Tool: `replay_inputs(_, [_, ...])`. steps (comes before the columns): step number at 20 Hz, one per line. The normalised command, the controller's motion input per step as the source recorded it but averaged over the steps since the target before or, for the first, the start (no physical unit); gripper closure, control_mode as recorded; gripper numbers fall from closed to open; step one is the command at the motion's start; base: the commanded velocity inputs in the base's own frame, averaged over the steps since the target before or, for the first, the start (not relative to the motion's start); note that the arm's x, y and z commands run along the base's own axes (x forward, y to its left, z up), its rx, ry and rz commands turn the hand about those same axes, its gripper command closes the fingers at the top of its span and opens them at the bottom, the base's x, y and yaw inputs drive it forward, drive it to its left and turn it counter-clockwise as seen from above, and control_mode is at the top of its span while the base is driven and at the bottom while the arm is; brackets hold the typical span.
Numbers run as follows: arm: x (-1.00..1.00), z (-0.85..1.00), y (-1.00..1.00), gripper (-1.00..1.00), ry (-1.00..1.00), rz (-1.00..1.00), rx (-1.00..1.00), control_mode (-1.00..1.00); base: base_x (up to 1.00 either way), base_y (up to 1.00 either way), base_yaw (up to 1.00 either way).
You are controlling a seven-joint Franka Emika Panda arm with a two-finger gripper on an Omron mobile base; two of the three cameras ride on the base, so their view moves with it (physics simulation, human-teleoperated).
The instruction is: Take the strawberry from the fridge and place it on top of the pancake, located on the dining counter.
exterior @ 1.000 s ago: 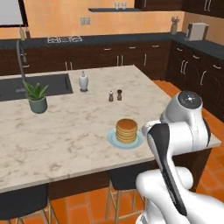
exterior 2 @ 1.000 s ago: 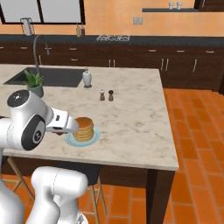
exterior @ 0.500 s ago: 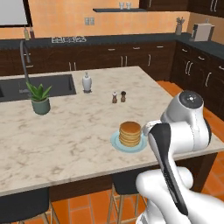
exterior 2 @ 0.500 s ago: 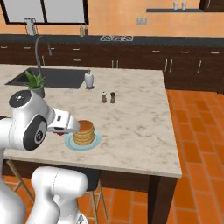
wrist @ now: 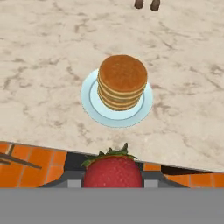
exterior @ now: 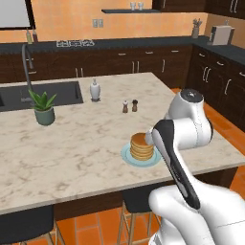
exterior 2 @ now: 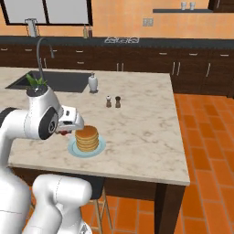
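The gripper (wrist: 113, 183) pinches the strawberry (wrist: 113, 171) between its fingers, at six o'clock from the pancake (wrist: 122, 81) on the dining counter (wrist: 52, 57). The berry looks light, soft and easy to bruise, so I think a gentle hold on its sides is best.
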Motion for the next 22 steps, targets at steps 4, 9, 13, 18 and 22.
replay_inputs(4, [0.44, -0.18, 0.06, 1.0, 0.24, 0.02, -0.02, -1.0, 0.0, 0.0, 0.0])
replay_inputs(9, [0.39, -0.27, 0.0, 1.0, 0.15, 0.01, 0.0, -1.0, 0.0, 0.0, 0.0])
replay_inputs(13, [0.37, -0.35, 0.0, 1.0, 0.07, 0.02, 0.0, -1.0, 0.0, 0.0, 0.0])
replay_inputs(18, [0.33, -0.24, -0.01, 1.0, 0.0, 0.01, 0.0, -1.0, 0.0, 0.0, 0.0])
replay_inputs(22, [0.28, -0.2, -0.08, 1.0, 0.0, 0.0, 0.0, -1.0, 0.0, 0.0, 0.0])
